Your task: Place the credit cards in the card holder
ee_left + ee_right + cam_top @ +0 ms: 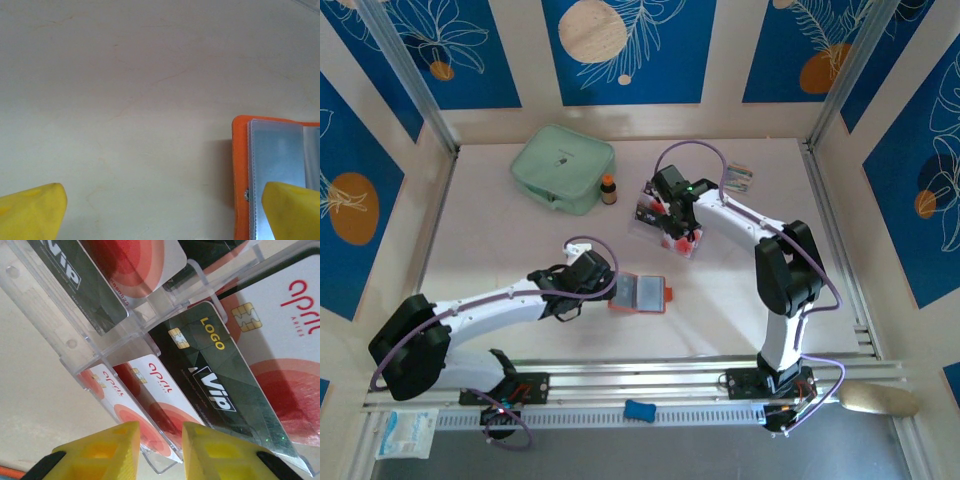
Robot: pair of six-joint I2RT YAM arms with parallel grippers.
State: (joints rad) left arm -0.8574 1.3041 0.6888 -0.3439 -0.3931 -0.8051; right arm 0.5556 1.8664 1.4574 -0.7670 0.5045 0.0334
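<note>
Right gripper (pixel 161 440): closest to my wrist camera. My two yellow fingers stand close together with a narrow gap. The lower corner of the clear card stand (pixel 65 340) and one of the pale credit cards (pixel 160 410) show in that gap. I cannot tell whether I pinch anything.
Left gripper (pixel 164 195): my fingers are spread wide apart, low over the desk (pixel 490 230), clamped on nothing. In my wrist view the right-hand finger hangs over the edge of the card holder (pixel 240 165) and the other hangs over bare desk.
Desk: pale, with blue patterned panels (pixel 620 45) standing along the far edge and both sides.
Pouch (pixel 563 167): mint-green and squarish, near the far edge, left of the middle.
Card stand: right of the desk's middle, under my right gripper, with cards leaning in its clear slots.
Card holder: lies open and flat toward the near edge, about the middle, just beside my left gripper and well apart from the stand. It has an orange-red rim and clear sleeves over a grey-blue inside.
Credit cards: several sit in the stand's slots. The black ones are printed "LOGO" and "ViP"; the pale ones have red rounds and a gold chip.
Packet (pixel 738 180): multicoloured, toward the far-right corner, beyond the stand.
Bottle (pixel 609 189): small, brown and upright, just right of the pouch.
</note>
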